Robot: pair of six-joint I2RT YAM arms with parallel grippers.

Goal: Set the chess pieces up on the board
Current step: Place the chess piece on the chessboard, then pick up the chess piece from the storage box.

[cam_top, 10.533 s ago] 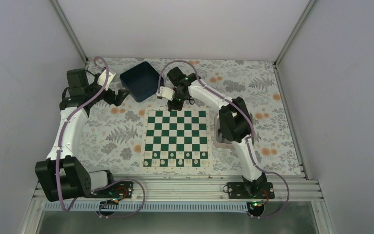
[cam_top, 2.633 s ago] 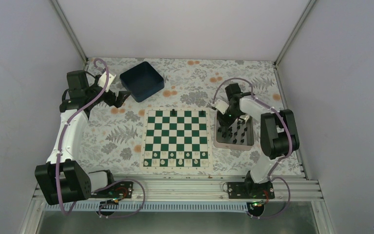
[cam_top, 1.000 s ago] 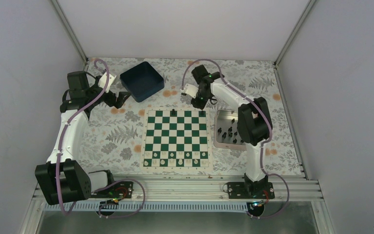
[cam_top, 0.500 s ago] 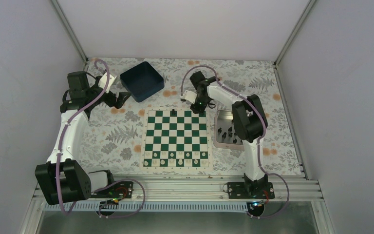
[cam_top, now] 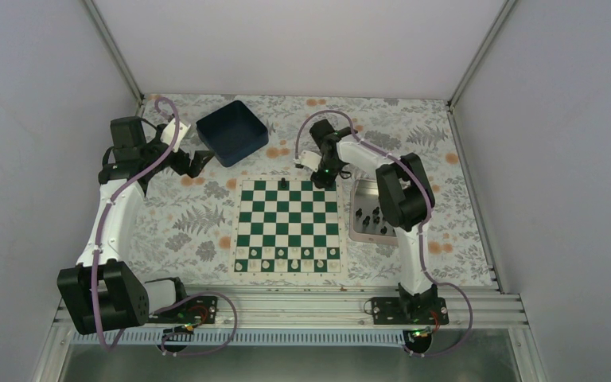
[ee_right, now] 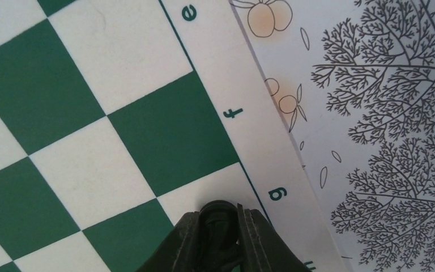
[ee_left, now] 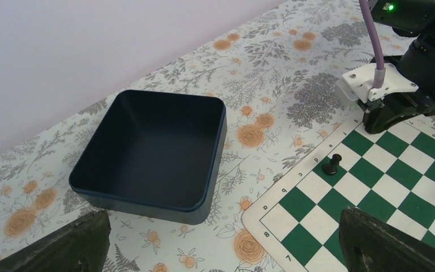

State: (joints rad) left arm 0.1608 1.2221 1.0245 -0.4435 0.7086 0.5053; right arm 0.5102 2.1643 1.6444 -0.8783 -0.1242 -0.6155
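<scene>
The green and white board (cam_top: 288,223) lies mid-table. One black chess piece (cam_top: 285,183) stands on its far row; it also shows in the left wrist view (ee_left: 332,164). My right gripper (cam_top: 324,177) is at the board's far right edge, opening around a black chess piece (ee_right: 220,220), low over a white square by the letter g on the board (ee_right: 90,141). More black pieces (cam_top: 371,215) stand in the silver tray (cam_top: 358,235). My left gripper (cam_top: 199,159) is open and empty beside the blue bin (cam_top: 232,131).
White pieces (cam_top: 286,256) fill the board's near rows. The empty blue bin (ee_left: 153,153) sits just behind the board's far left corner. My left fingers (ee_left: 62,246) are spread wide above the flowered cloth. The right arm arches over the tray.
My right gripper went to the tray, then came back to the board's far edge carrying a black piece, and has sunk slightly lower. The left arm has not moved.
</scene>
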